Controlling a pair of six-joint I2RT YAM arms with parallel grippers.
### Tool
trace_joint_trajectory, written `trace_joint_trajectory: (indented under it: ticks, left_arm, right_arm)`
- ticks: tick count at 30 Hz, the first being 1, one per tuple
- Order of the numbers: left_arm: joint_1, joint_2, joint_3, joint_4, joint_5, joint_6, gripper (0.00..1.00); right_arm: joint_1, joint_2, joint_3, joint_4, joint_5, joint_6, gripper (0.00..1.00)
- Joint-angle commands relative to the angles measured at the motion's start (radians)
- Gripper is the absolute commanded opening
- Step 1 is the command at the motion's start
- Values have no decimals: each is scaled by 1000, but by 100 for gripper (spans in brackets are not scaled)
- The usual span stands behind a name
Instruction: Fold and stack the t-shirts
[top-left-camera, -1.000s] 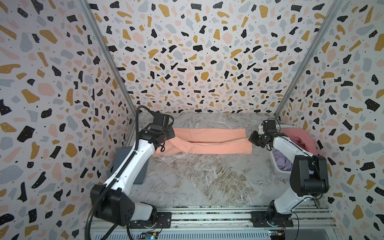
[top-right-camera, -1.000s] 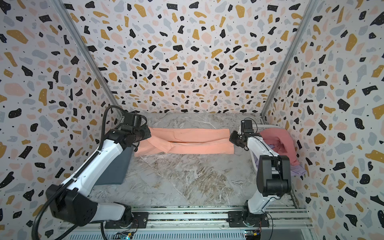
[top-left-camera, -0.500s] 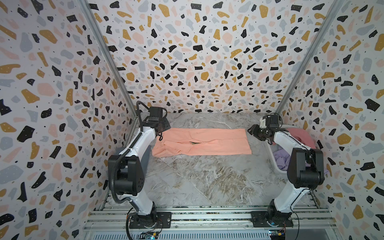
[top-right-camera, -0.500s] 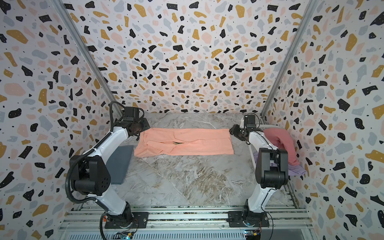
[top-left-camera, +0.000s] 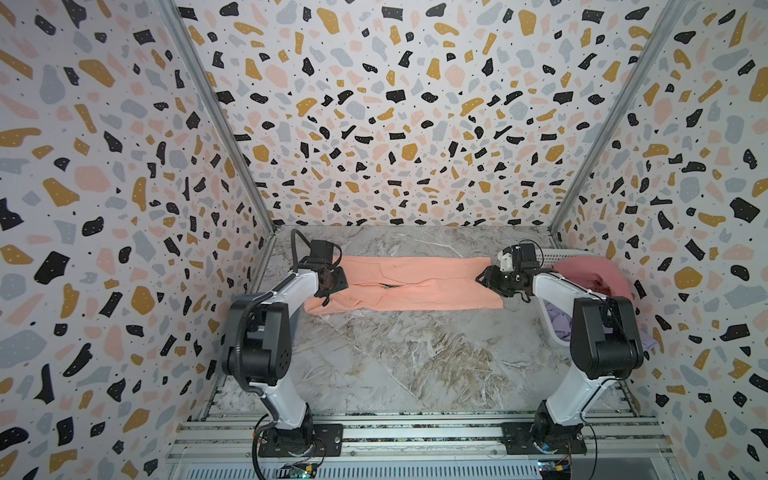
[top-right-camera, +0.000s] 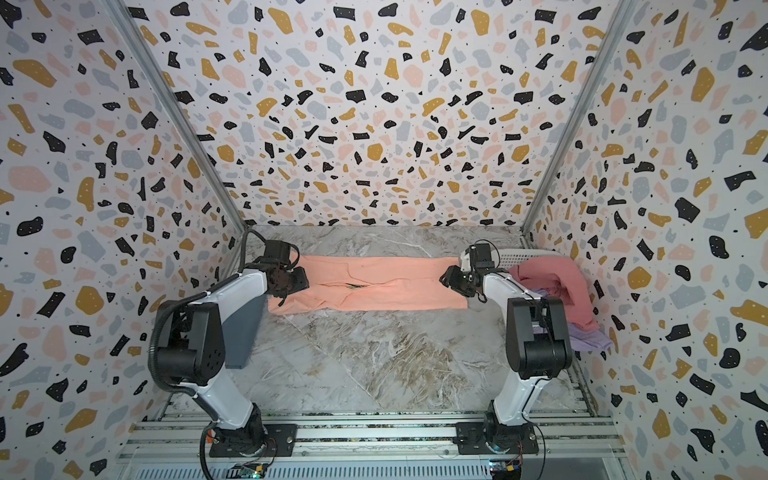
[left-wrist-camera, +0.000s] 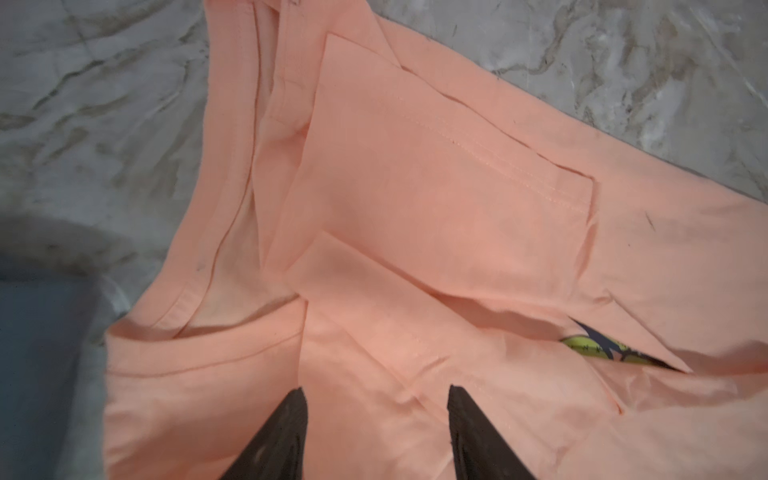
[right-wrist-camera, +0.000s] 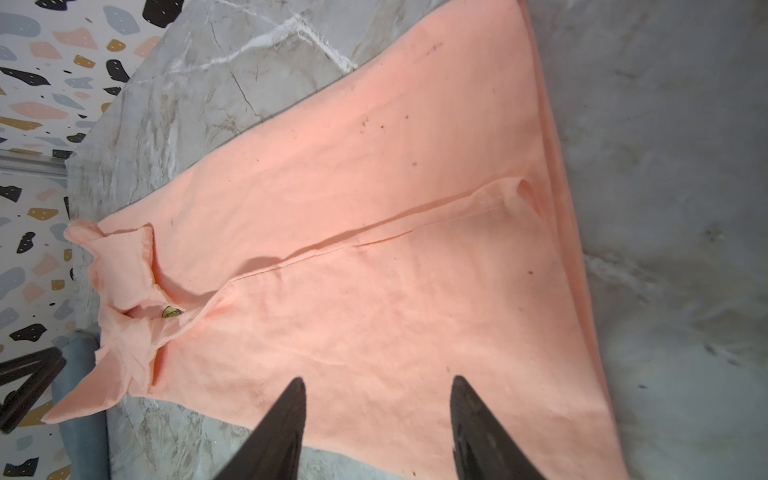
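At the front edge: ribbed aluminium rails (top-left-camera: 415, 432) carrying both arm bases. Then a matte, marble-veined tabletop (top-left-camera: 415, 365). At its left margin, a slate-grey tee (top-right-camera: 249, 332), flat. Across the far half, a peach-orange tee (top-left-camera: 415, 286) in a long folded band. Left gripper (left-wrist-camera: 376, 390) and right gripper (right-wrist-camera: 378, 380) are over its ends, fingers spread, grasping nothing. On the right, a white perforated basket (top-left-camera: 552, 255) with a dusty-rose tee (top-left-camera: 598, 274) draped over it and a lavender tee (top-left-camera: 557, 320) spilling out. Terrazzo-print walls (top-left-camera: 395, 124) stand behind.

Top pair high, angled down; wrist views close, sharing peach t-shirt (left-wrist-camera: 415, 208).
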Motion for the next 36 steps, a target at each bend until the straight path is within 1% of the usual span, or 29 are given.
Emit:
trace_joint_trajectory:
  ticks: [1,6,11,14,22,24,27,31,33,36]
  left_arm:
    - [2,74,79,30,-47,-58,53]
    - [2,120,124,-17,-138,-80,54]
    - [2,128,124,-40,-188,-53,54]
    - [2,149,116,-26,-163,-44,54]
    - [3,187,117,40,-107,-67,51]
    - [4,209,137,38,-100,-65,48]
    - [3,229,157,32,-105,-65,38]
    - [3,234,192,-37,-208,-72,26]
    - [3,220,202,-64,-229,-69,21]
    - [-4,178,215,-107,-277,-64,17]
  right_arm:
    - [6,2,39,4,-15,3,56]
    - [6,3,26,3,3,9,56]
    - [-4,27,50,-26,13,-14,56]
    - [-6,49,78,-45,12,-22,56]
    - [-5,83,114,-57,9,-22,56]
    - [-7,87,116,-62,10,-24,56]
    - [-7,88,117,-64,18,-24,56]
    - [-10,90,119,-65,23,-23,56]
    - [-12,90,120,-65,25,-22,56]
    - [-12,92,118,-63,28,-21,56]
